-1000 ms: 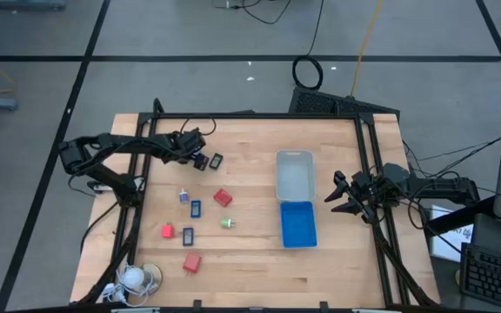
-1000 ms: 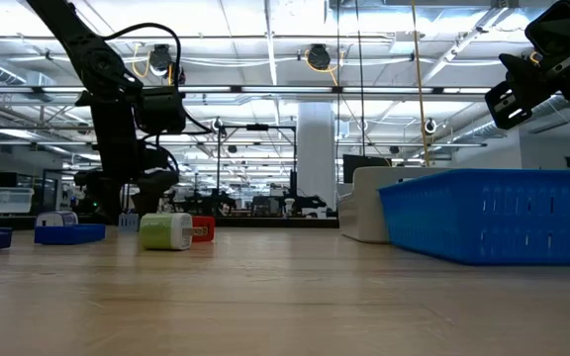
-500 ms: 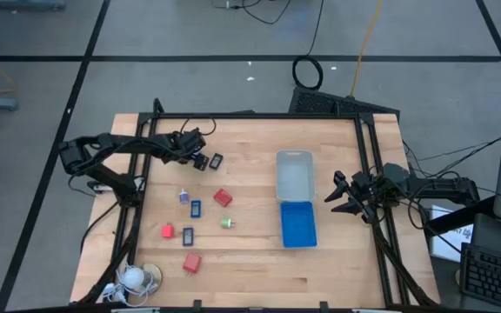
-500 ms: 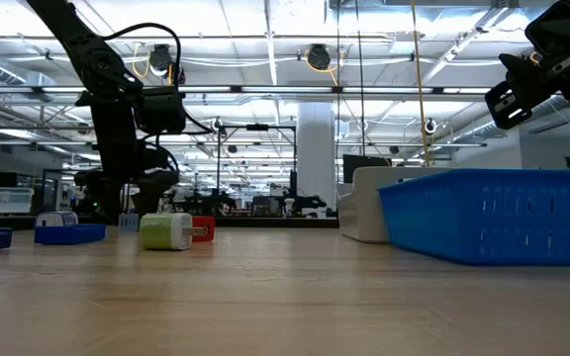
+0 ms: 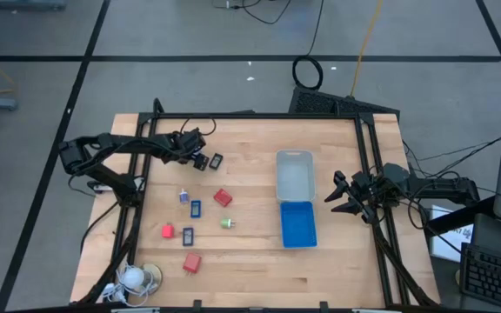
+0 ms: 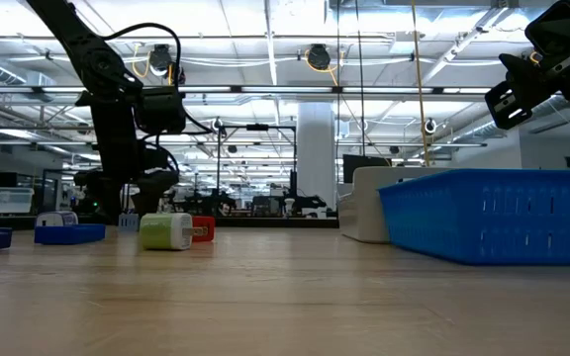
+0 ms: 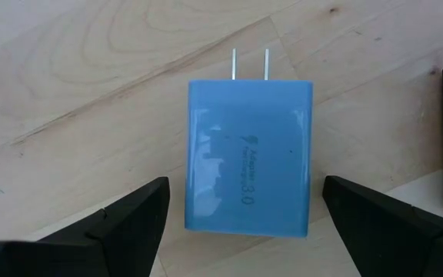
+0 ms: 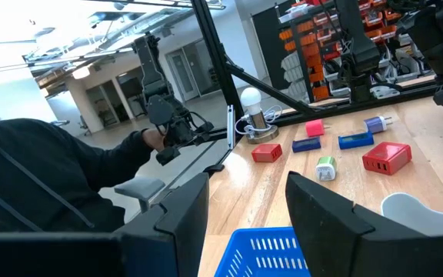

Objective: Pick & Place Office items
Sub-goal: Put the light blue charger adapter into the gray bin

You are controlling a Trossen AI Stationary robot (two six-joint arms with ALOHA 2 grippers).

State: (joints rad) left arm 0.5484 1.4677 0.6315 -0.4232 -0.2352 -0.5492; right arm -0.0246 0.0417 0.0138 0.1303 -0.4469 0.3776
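Left wrist view: a blue charger (image 7: 248,152) is seen lying flat between the spread left gripper (image 7: 244,219) fingers, untouched.

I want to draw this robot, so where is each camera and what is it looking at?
High view: above the table, looking straight down; both arms show.
Low view: at table-top height, looking across to the blue tray; arms hang in from above.
Left wrist view: on the left arm, looking down at a blue charger between the open left gripper fingers.
Right wrist view: on the right arm, looking across the table past the right gripper; a person's sleeve shows.
Shared: the green charger shows in low, high and right wrist.
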